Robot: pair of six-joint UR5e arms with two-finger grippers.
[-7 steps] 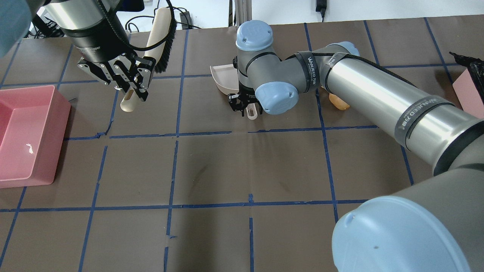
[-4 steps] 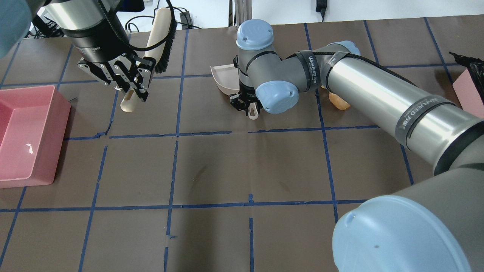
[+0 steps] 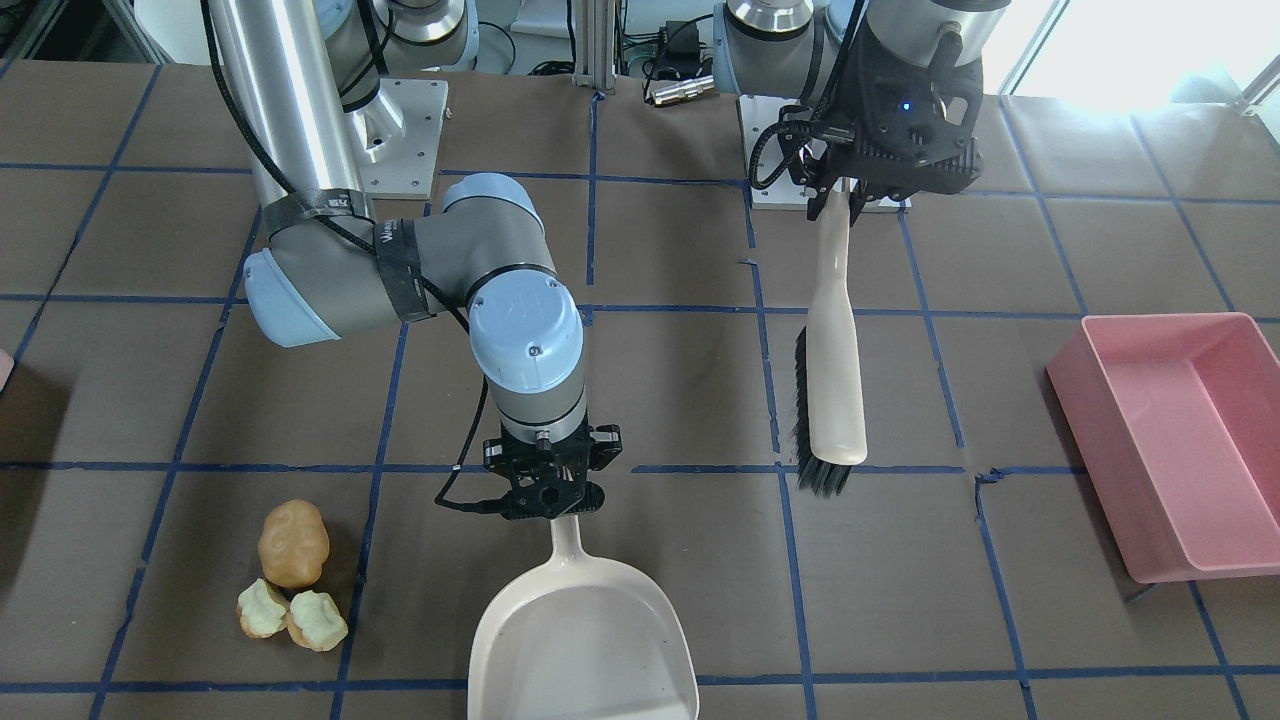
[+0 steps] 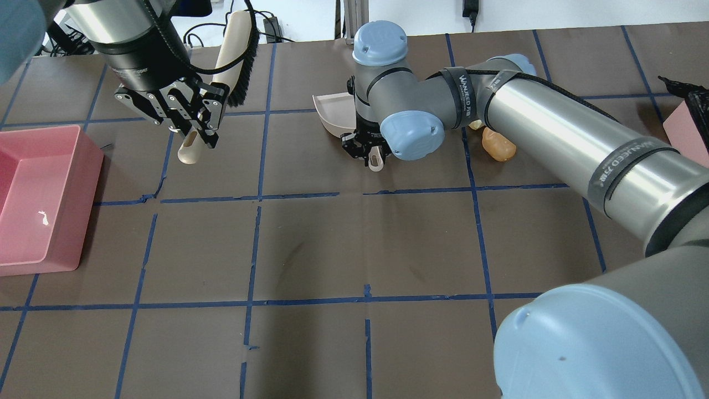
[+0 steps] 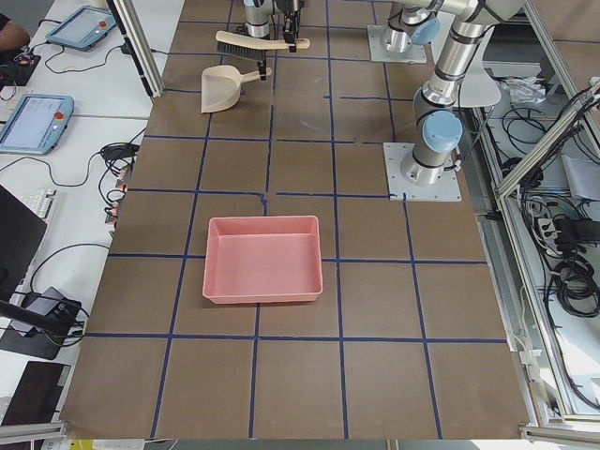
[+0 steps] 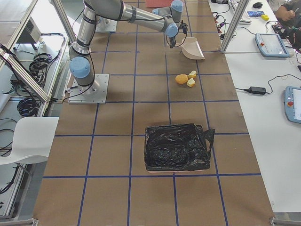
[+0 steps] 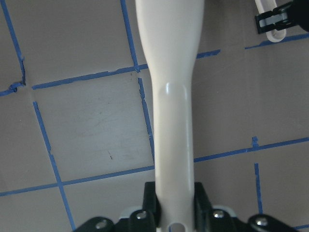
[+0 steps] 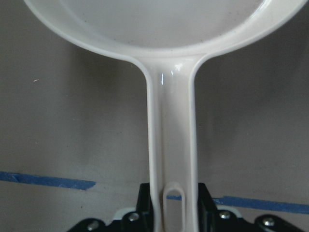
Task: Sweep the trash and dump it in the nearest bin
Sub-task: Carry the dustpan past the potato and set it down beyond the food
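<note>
The trash, a brown potato-like lump (image 3: 293, 543) and two pale bitten core pieces (image 3: 263, 608) (image 3: 317, 620), lies on the table left of the dustpan in the front view. The lump also shows in the overhead view (image 4: 497, 144). My right gripper (image 3: 548, 497) (image 4: 368, 151) is shut on the handle of the cream dustpan (image 3: 585, 640) (image 8: 164, 29), which is empty. My left gripper (image 4: 191, 130) (image 3: 838, 195) is shut on the handle of the cream brush (image 3: 832, 390) (image 7: 169, 96), held off to the side. The bin (image 4: 686, 138) shows as a pink sliver at the overhead view's right edge.
A large pink tub (image 4: 91, 177) (image 3: 1165, 320) stands at the table's left end. The right arm's long silver link (image 4: 576, 138) crosses above the trash in the overhead view. A black bag (image 6: 176, 147) lines the container at the right end.
My right gripper and the dustpan have shifted slightly right and away in the overhead view. The left arm and brush have not moved.
</note>
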